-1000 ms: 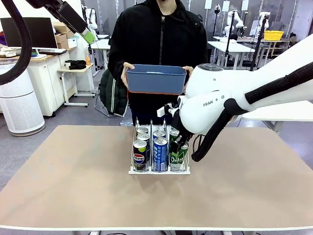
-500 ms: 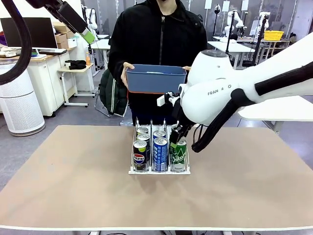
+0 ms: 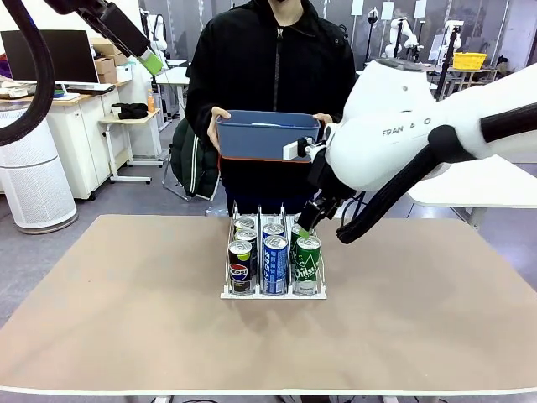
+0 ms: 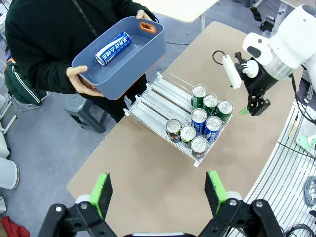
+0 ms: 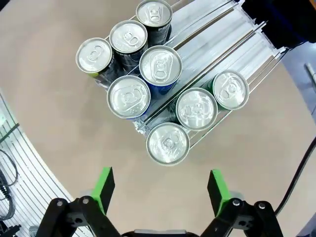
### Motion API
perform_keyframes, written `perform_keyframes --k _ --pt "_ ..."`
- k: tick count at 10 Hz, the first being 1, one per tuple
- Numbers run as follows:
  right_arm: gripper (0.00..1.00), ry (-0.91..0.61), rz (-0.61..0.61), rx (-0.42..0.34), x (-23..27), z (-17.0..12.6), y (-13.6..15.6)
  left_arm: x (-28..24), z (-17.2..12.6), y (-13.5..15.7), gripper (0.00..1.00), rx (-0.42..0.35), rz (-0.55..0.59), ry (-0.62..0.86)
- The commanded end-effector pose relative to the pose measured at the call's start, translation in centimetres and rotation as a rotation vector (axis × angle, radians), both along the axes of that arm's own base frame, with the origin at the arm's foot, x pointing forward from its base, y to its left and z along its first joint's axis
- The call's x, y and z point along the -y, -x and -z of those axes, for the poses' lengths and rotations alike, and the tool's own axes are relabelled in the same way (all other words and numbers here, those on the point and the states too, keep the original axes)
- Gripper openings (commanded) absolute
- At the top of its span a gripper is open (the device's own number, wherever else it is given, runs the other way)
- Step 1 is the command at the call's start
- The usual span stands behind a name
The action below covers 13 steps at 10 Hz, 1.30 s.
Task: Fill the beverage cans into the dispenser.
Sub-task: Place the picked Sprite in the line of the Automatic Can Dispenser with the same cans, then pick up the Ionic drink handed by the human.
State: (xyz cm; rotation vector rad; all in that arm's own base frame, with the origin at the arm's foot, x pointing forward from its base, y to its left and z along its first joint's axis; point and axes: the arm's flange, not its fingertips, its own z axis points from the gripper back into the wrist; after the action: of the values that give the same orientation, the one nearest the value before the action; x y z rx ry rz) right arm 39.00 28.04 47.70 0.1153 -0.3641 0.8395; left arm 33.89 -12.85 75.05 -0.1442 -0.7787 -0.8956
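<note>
The white wire dispenser point(image 3: 273, 295) stands mid-table with several cans in its three lanes. A black Pepsi can point(image 3: 240, 267), a blue can point(image 3: 275, 264) and a green can point(image 3: 307, 264) stand at the front. My right gripper point(image 3: 306, 220) hangs open just above and behind the green can, holding nothing. From above, the green lane's cans point(image 5: 167, 143) sit below its spread fingers point(image 5: 161, 185). My left gripper point(image 4: 158, 187) is open and high over the table, at the top left in the front view point(image 3: 149, 59). One blue can point(image 4: 112, 48) lies in the person's tub.
A person at the far edge holds a blue plastic tub point(image 3: 268, 134) with both hands above the dispenser's back end. The rear halves of the lanes point(image 4: 158, 98) are bare. Open tabletop point(image 3: 117, 285) lies left, right and in front of the rack.
My right gripper has let go of the green can at the front of the right lane and risen up and back from it. The can stays standing. The left arm has not moved.
</note>
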Motion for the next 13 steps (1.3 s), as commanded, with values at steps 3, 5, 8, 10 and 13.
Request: perform_keyframes --k 3,5,8,10,13 --pt "1.00 -0.018 0.004 0.010 0.8 -0.6 0.7 -0.1 0.0 0.0 1.00 -0.002 -0.003 0.005" --pt "1.00 -0.018 0.004 0.010 0.8 -0.6 0.7 -0.1 0.0 0.0 1.00 -0.002 -0.003 0.005" --pt "1.00 -0.018 0.004 0.010 0.8 -0.6 0.7 -0.1 0.0 0.0 1.00 -0.002 -0.003 0.005" --pt "1.00 -0.018 0.004 0.010 0.8 -0.6 0.7 -0.1 0.0 0.0 1.00 -0.002 -0.003 0.005" --pt "1.00 -0.018 0.004 0.010 0.8 -0.6 0.7 -0.1 0.0 0.0 1.00 -0.002 -0.003 0.005"
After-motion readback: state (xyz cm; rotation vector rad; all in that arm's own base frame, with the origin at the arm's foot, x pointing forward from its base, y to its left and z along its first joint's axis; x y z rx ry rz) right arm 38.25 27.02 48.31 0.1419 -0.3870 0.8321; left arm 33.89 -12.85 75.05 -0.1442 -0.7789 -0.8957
